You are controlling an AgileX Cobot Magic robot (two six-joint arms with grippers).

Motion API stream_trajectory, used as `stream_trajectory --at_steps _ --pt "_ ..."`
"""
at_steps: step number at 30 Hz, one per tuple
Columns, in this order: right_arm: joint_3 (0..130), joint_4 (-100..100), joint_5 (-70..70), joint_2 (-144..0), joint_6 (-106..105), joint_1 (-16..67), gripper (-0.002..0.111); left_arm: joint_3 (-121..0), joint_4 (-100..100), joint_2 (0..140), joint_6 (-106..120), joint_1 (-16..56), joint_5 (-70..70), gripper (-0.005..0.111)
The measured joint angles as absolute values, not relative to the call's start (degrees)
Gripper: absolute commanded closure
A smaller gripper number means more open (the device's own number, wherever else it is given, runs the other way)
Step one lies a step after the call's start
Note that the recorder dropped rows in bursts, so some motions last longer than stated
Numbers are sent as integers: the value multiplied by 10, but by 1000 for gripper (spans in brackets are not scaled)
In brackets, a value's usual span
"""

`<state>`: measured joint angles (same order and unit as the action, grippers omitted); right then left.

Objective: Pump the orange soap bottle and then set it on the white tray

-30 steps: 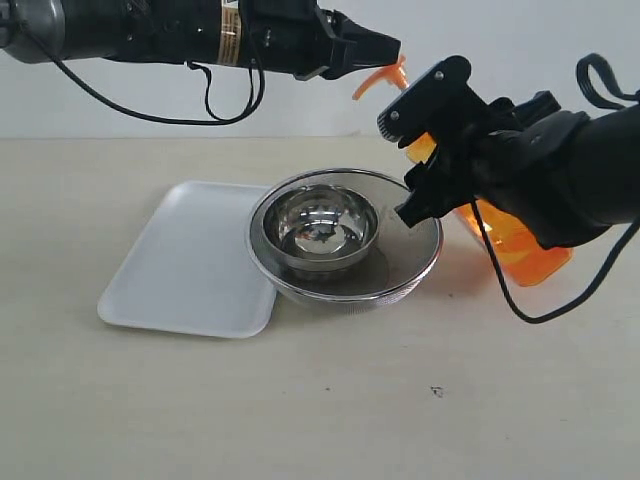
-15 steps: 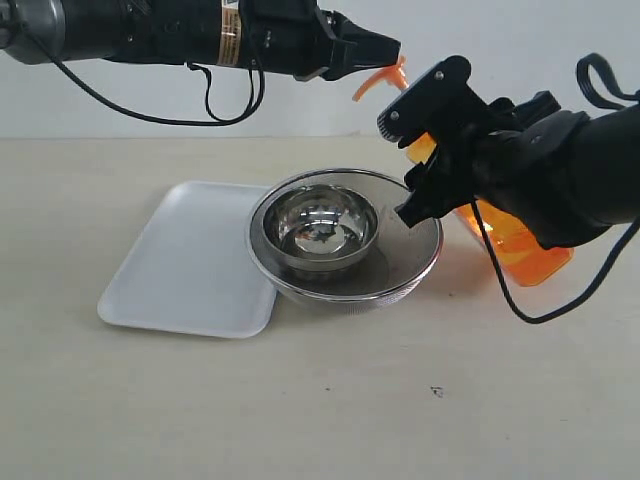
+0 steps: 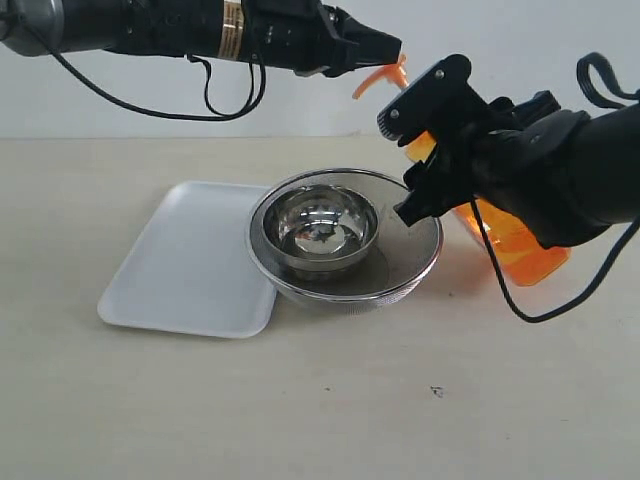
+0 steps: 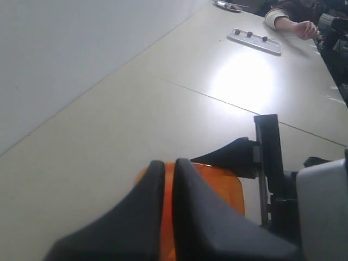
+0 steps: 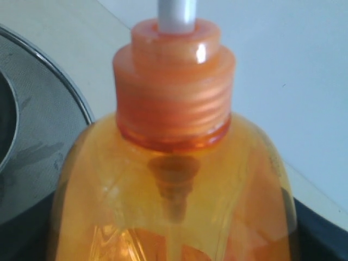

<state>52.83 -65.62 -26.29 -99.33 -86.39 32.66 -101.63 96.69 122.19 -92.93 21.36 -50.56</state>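
Note:
The orange soap bottle point(image 3: 520, 250) leans over at the right of the table, and my right gripper point(image 3: 425, 150) is shut on its upper body. In the right wrist view the bottle point(image 5: 174, 179) fills the picture, with its orange collar and white stem point(image 5: 176, 13) at the top. My left gripper point(image 3: 392, 45) is shut, its tips resting against the top of the orange pump head point(image 3: 375, 80). The left wrist view shows those fingertips point(image 4: 155, 171) pressed together over the pump head point(image 4: 217, 179). The white tray point(image 3: 180, 270) lies flat at the left with nothing on it.
A steel bowl point(image 3: 320, 225) sits inside a mesh strainer point(image 3: 400, 270) between the tray and the bottle, the strainer overlapping the tray's right edge. Black cables hang from both arms. A white wall stands behind the table.
The left arm has risen very slightly. The bottle and the right gripper have not moved.

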Motion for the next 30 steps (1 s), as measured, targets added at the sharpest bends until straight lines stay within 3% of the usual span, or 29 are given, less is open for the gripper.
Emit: stream_trajectory --at_steps 30 --pt "532 -642 -245 -993 -854 330 108 -1051 1000 1179 -946 172 -551 102"
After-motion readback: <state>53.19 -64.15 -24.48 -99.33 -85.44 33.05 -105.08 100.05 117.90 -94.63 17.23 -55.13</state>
